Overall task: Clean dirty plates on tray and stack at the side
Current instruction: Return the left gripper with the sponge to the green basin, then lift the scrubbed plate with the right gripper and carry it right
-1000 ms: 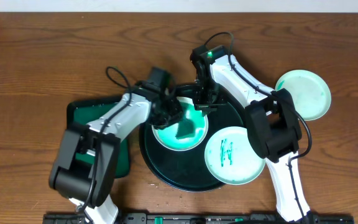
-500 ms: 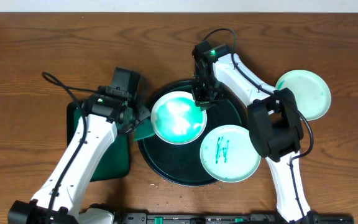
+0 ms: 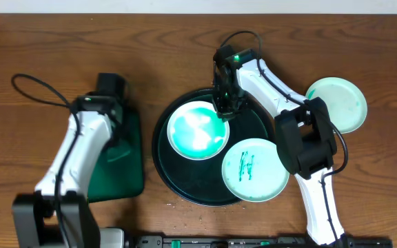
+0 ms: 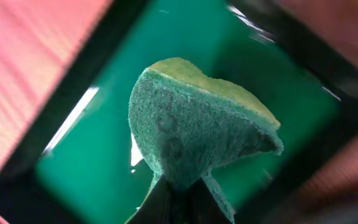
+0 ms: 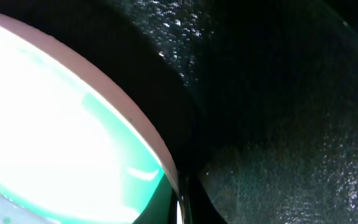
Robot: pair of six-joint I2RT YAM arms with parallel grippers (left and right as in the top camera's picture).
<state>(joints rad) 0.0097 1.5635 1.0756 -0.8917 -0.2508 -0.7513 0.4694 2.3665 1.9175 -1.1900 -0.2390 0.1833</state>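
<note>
A round black tray (image 3: 185, 182) holds a clean green plate (image 3: 197, 131) and a green plate with dark marks (image 3: 255, 169). My right gripper (image 3: 224, 110) is shut on the clean plate's far-right rim (image 5: 157, 140). Another clean green plate (image 3: 336, 103) lies on the table at the right. My left gripper (image 3: 110, 131) is shut on a green and yellow sponge (image 4: 194, 134) and holds it over the green rectangular tray (image 3: 119, 176), which also shows in the left wrist view (image 4: 79, 155).
The table is brown wood (image 3: 47, 55). Arm cables loop over it at the left (image 3: 29, 86). A black rail runs along the front edge (image 3: 219, 241).
My left gripper took the sponge off the clean plate and moved left over the green rectangular tray. The right gripper kept its hold on the plate's rim.
</note>
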